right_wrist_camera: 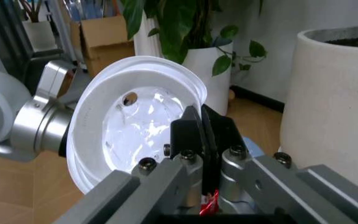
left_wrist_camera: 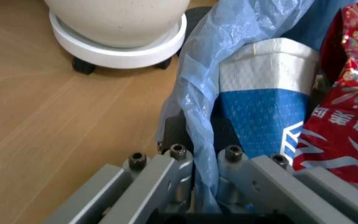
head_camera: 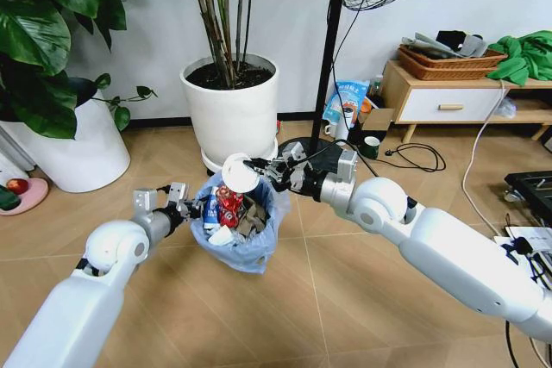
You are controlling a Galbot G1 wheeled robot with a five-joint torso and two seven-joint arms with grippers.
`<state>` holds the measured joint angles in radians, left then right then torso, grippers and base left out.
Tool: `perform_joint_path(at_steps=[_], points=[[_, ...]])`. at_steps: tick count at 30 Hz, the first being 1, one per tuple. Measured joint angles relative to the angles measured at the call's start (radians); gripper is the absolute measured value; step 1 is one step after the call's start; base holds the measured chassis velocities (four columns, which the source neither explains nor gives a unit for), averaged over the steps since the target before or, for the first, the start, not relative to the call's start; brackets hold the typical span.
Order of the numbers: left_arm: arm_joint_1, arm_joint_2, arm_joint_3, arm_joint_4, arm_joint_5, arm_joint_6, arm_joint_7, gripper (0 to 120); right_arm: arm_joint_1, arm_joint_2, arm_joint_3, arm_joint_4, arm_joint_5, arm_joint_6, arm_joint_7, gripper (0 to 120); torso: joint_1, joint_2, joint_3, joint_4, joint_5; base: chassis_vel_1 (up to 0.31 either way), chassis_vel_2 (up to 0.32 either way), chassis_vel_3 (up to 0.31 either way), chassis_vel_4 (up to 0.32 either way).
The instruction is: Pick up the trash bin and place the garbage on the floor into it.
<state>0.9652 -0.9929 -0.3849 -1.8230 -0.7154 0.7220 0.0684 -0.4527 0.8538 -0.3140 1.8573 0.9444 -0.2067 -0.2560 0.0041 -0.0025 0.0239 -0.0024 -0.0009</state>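
Main risk: white disc [head_camera: 239,172] misses the trash bin [head_camera: 250,243]. It sits at the bin's upper-left rim edge in the head view, not over the centre, and the bin looks already piled high with a blue-white packet [head_camera: 212,207], a red foil bag and wrappers. If let go here the light disc could bounce off the heap or slide off the rim onto the floor [head_camera: 345,299]. In the right wrist view the grip is only on the disc's edge, and the disc is tilted, so it may also swing or slip out early.

Second risk: the bin is held only by the thin light-blue liner. In the left wrist view the bag is pinched between the fingers, so the plastic could tear or pull loose, tipping the bin.

Pose: right pincer [head_camera: 259,167] reaches in from the lower right of the frame, arm stretched long across to centre, clenched on the disc just above the bin mouth. Left pincer [head_camera: 185,209] comes from the lower left, forearm angled up, clamped on the liner at the bin's left rim. The bin sits centre frame, in front of the white plant pot [head_camera: 231,109].
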Motion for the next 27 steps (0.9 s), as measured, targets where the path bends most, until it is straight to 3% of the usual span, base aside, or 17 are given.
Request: perform_joint_path(at_steps=[10, 11, 13, 14, 16, 18, 27], points=[[-0.021, 0.001, 0.013, 0.014, -0.005, 0.001, -0.003, 0, -0.011, -0.009, 0.001, 0.002, -0.020, 0.002, -0.013, 0, 0.000, 0.000, 0.000, 0.0000, 0.0000, 0.000, 0.000, 0.000, 0.000], [-0.023, -0.001, 0.017, 0.014, -0.005, 0.001, -0.004, 0, -0.013, -0.009, -0.002, 0.003, -0.027, 0.001, -0.011, 8, 0.000, 0.000, 0.000, 0.0000, 0.0000, 0.000, 0.000, 0.000, 0.000], [-0.026, -0.003, 0.021, 0.015, -0.005, 0.002, -0.005, 0, -0.013, -0.008, -0.009, 0.004, -0.036, 0.001, -0.004, 11, 0.000, 0.000, 0.000, 0.0001, 0.0000, 0.000, 0.000, 0.000, 0.000], [-0.032, -0.003, 0.023, 0.016, -0.006, 0.002, -0.005, 0, -0.013, -0.007, -0.016, 0.009, -0.038, -0.003, 0.006, 19, 0.000, 0.000, 0.000, 0.0001, 0.0000, 0.000, 0.000, 0.000, 0.000], [-0.036, -0.003, 0.024, 0.016, -0.008, 0.003, -0.006, 0, -0.012, -0.008, -0.021, 0.010, -0.039, -0.004, 0.008, 23, 0.000, 0.000, 0.000, 0.0001, 0.0001, 0.000, 0.000, 0.000, 0.000], [-0.038, 0.001, 0.024, 0.016, -0.011, 0.003, -0.007, 0, -0.012, -0.010, -0.025, 0.013, -0.040, -0.004, 0.011, 34, 0.000, 0.000, 0.000, 0.0001, 0.0001, 0.000, 0.000, 0.000, 0.000], [-0.030, 0.001, 0.020, 0.013, -0.012, 0.003, -0.007, 0, -0.023, -0.016, -0.011, 0.019, -0.038, -0.002, 0.028, 66, 0.000, 0.000, 0.000, 0.0001, 0.0000, 0.000, 0.000, 0.000, 0.000]])
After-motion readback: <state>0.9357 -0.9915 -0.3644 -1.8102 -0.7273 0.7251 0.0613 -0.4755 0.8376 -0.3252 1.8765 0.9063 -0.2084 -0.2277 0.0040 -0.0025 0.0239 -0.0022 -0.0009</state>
